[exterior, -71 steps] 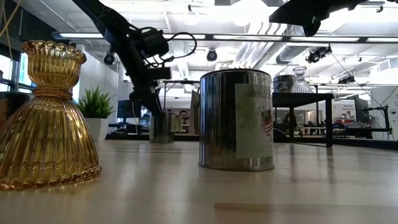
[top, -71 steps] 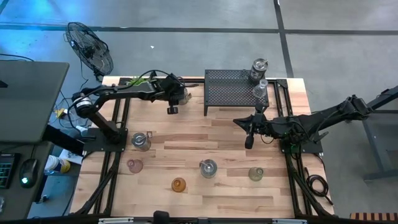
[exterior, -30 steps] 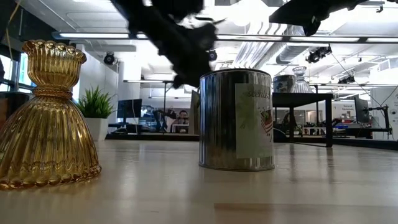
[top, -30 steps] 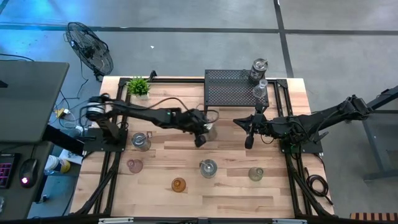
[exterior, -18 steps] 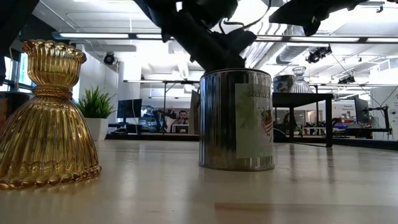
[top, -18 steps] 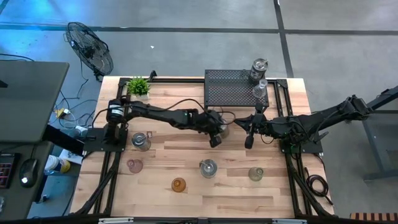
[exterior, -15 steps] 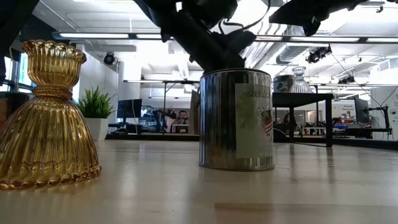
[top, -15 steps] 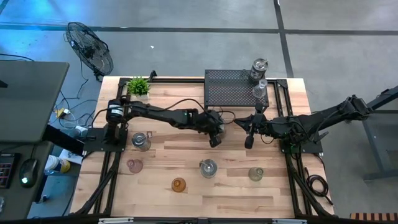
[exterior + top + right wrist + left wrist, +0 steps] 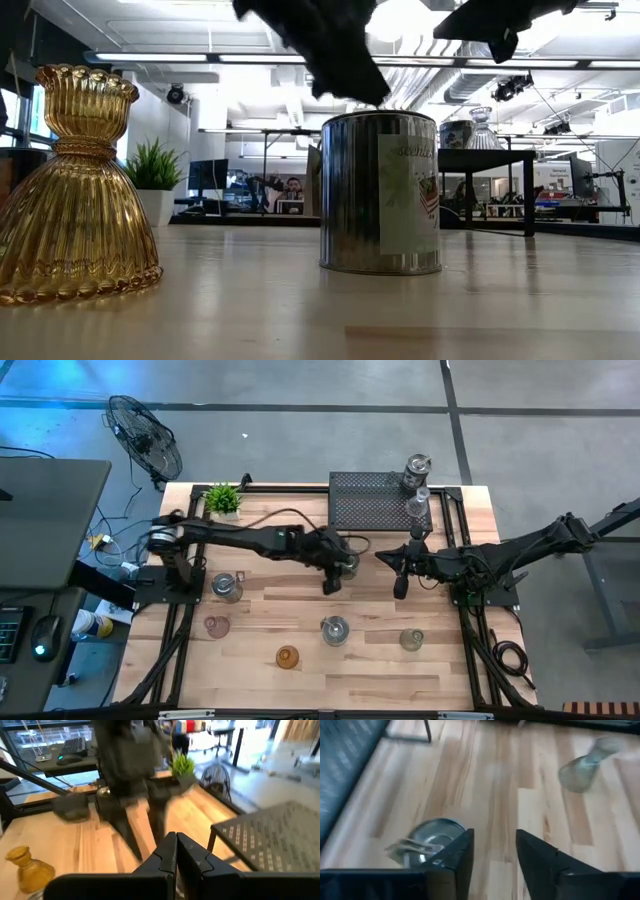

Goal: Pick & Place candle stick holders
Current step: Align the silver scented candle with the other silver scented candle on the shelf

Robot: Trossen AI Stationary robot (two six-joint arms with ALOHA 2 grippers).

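The left claw [image 9: 331,582] hangs released over mid-counter [image 9: 300,610], fingers apart and grasping nothing; a silvery holder [image 9: 346,564] seems to sit at its 1 o'clock. The right claw [image 9: 400,586] waits clenched at 3 o'clock. Two candle stick holders [image 9: 417,485] stand on the mesh rack [image 9: 375,505].

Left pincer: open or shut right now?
Open. In its own wrist view the left pincer shows bare table between its two dark fingers, which hold nothing.
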